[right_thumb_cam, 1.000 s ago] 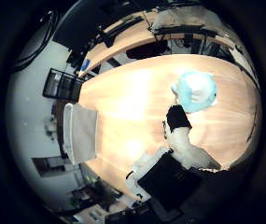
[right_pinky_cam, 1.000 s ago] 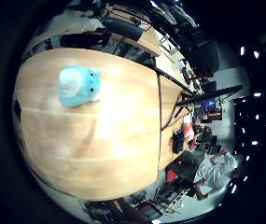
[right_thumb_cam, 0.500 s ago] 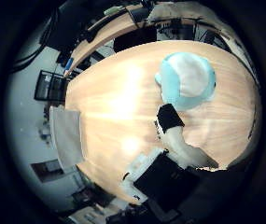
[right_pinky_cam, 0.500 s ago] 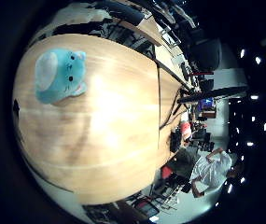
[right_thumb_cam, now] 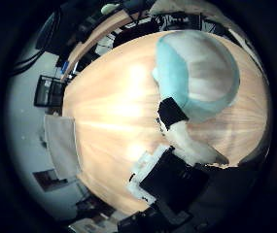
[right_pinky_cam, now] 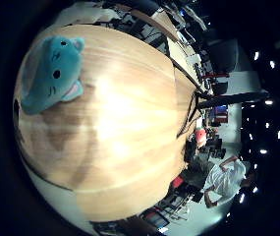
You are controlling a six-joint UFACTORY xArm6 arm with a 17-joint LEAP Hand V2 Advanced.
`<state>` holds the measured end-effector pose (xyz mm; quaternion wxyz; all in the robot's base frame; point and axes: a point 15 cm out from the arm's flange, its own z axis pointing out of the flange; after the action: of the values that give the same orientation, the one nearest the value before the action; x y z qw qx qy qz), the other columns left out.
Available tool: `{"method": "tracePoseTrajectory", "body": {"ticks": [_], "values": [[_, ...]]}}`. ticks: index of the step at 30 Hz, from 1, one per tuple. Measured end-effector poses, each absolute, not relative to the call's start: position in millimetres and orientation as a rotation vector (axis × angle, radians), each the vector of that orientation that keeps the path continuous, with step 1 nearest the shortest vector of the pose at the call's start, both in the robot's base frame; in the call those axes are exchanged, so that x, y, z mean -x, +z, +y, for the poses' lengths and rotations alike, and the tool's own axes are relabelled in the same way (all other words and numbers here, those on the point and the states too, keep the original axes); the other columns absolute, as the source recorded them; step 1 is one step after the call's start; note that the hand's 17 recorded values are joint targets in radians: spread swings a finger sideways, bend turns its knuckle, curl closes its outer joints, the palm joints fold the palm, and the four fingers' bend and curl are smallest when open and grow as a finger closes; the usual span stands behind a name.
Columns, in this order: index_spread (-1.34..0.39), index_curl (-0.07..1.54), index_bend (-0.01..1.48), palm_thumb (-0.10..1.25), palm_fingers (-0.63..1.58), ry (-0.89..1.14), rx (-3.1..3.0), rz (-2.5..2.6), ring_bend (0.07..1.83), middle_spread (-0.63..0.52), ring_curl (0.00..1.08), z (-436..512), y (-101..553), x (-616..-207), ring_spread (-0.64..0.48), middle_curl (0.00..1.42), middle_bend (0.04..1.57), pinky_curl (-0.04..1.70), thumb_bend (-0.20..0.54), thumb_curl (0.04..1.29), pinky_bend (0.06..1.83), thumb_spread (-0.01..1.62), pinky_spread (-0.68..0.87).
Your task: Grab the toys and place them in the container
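A teal and white plush toy [right_pinky_cam: 51,71] lies on the wooden table [right_pinky_cam: 120,128]. In the right thumb side palm view the toy [right_thumb_cam: 198,73] fills a large part of the picture, close under the palm. My right hand [right_thumb_cam: 182,155] shows there as a white and black finger whose black tip [right_thumb_cam: 173,113] reaches out at the toy's edge, straight and not curled round it. A pale grey rectangular container [right_thumb_cam: 58,146] stands by the table's edge, away from the toy.
The table top is one wide wooden board with a seam [right_pinky_cam: 171,108] to a second table. Black chairs and desks [right_pinky_cam: 213,98] stand round it. A black wire rack [right_thumb_cam: 51,92] stands on the floor near the container.
The toy has grown much larger in both views over the last second. The whole picture has shifted, so the hand has come down closer to the toy.
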<state>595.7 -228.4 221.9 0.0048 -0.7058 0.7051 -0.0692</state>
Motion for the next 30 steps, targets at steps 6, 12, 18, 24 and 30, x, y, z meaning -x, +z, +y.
{"method": "tracePoseTrajectory", "body": {"ticks": [6,12,18,24,30], "values": [[-0.59,0.33,0.26,0.43,0.55,-0.17,2.223,2.217,0.81,-0.3,0.21,-226.9,202.6,-593.7,-0.24,0.31,0.25,0.09,-0.031,0.47,0.73,0.98,0.35],[-0.61,0.32,0.2,0.53,0.79,-0.123,2.242,2.221,0.91,-0.36,0.23,-217.2,184.5,-593.9,-0.3,0.33,0.33,0.06,-0.003,0.48,0.76,0.98,0.24],[-0.6,0.4,0.29,0.7,1.31,-0.141,2.242,2.211,1.0,-0.46,0.31,-216.2,186.5,-597.2,-0.36,0.43,0.55,0.12,0.001,0.53,0.98,0.95,-0.31],[-0.55,0.58,0.66,0.85,1.47,-0.196,2.208,2.206,1.18,-0.41,0.41,-222.1,198.9,-603.2,-0.3,0.58,0.83,0.24,0.032,0.6,1.2,0.93,-0.38],[-0.45,0.77,1.05,0.94,1.29,-0.233,2.128,2.188,1.34,-0.37,0.51,-229.6,219.4,-608.3,-0.27,0.75,1.12,0.35,0.038,0.67,1.38,0.92,-0.31]]}}
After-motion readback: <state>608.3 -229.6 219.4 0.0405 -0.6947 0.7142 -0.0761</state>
